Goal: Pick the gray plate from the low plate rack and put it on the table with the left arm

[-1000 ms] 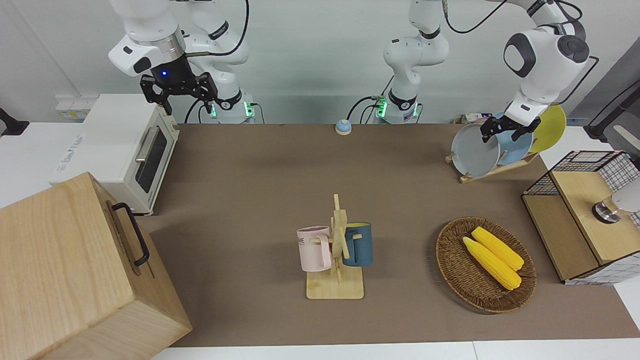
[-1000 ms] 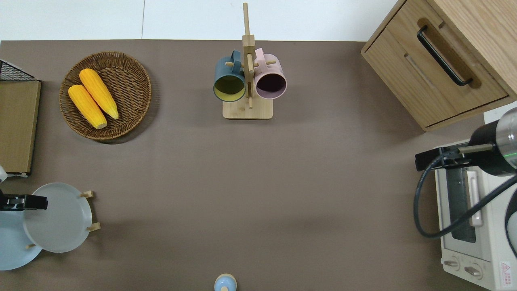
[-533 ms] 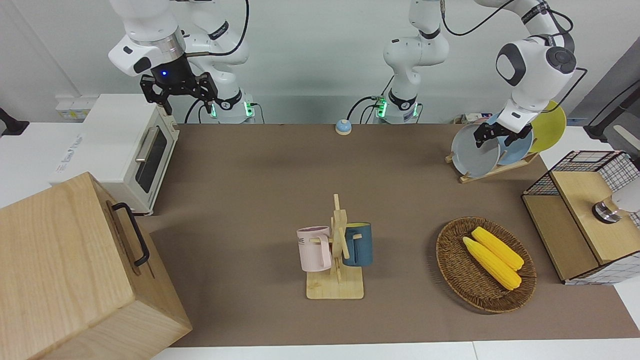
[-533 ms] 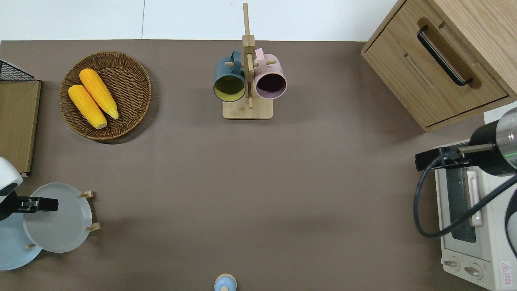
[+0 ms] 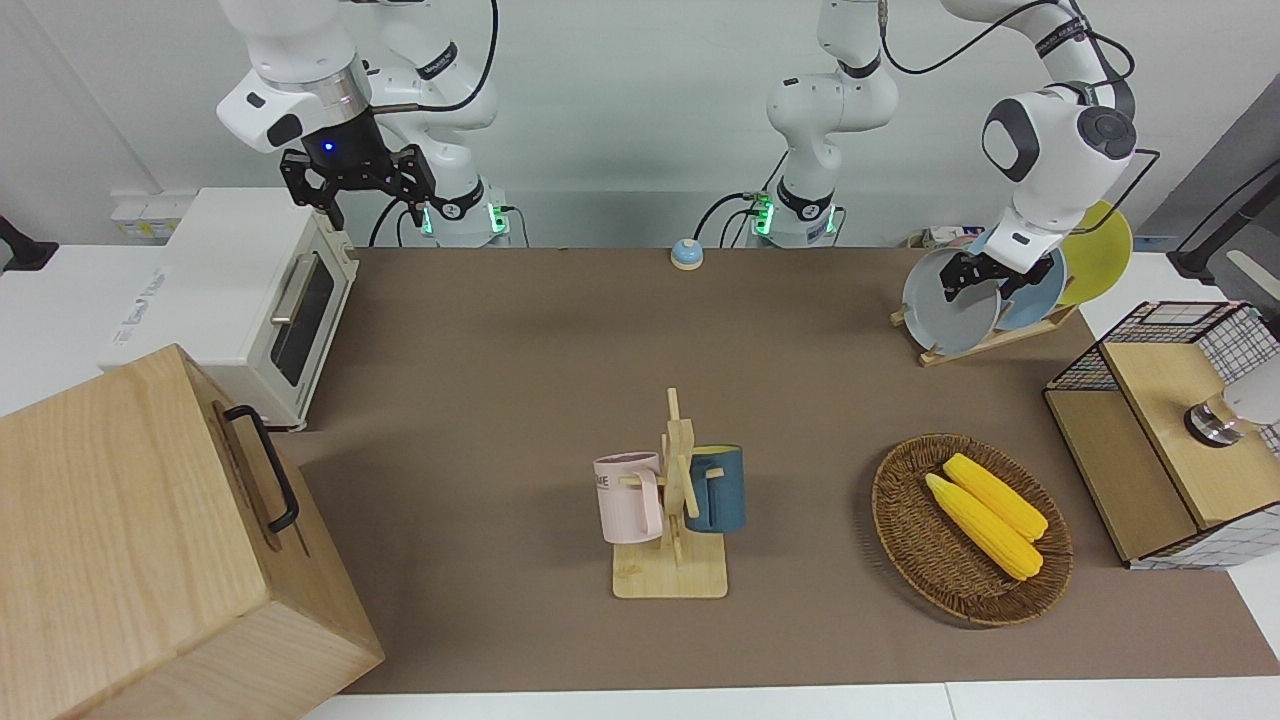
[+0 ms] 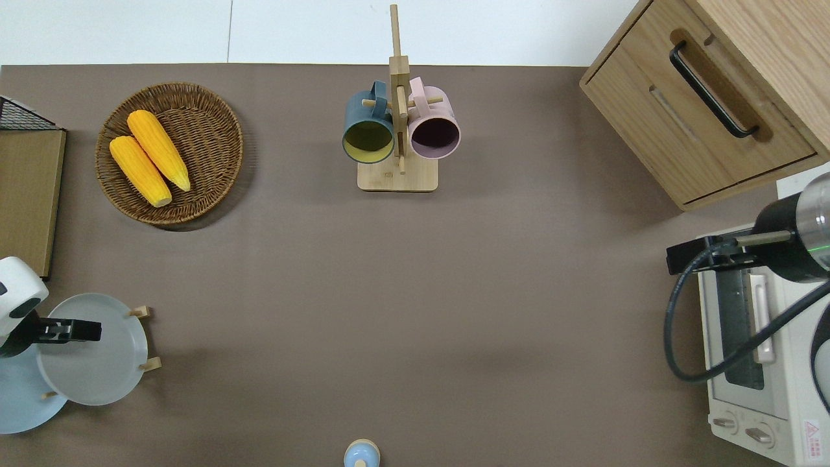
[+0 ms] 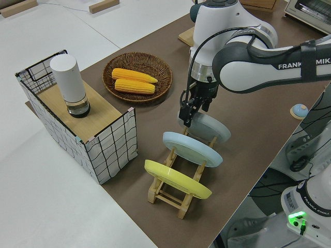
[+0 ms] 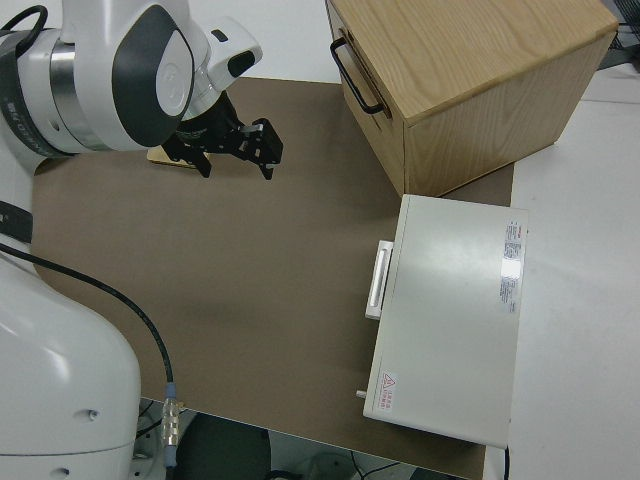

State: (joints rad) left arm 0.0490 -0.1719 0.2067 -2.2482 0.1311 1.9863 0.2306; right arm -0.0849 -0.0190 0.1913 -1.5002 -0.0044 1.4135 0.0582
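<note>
A plain white wall (image 5: pixel 620 110) rises at the robots' end, with white surfaces (image 6: pixel 389 32) edging the brown covering

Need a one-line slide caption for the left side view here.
Left gripper at the rim of the gray plate, which leans in the low plate rack with blue and yellow plates.

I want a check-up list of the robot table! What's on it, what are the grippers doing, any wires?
Surface: brown table.
Job's things: gray plate leaning in the low plate rack, beside a light-blue plate and a yellow plate.
Clutter: corn basket, mug stand, toaster oven, wooden cabinet, wire crate.
Grippers: left gripper at the gray plate's upper rim; right gripper parked, open.
Cables: black cable on the right arm.
Surroundings: white walls.
</note>
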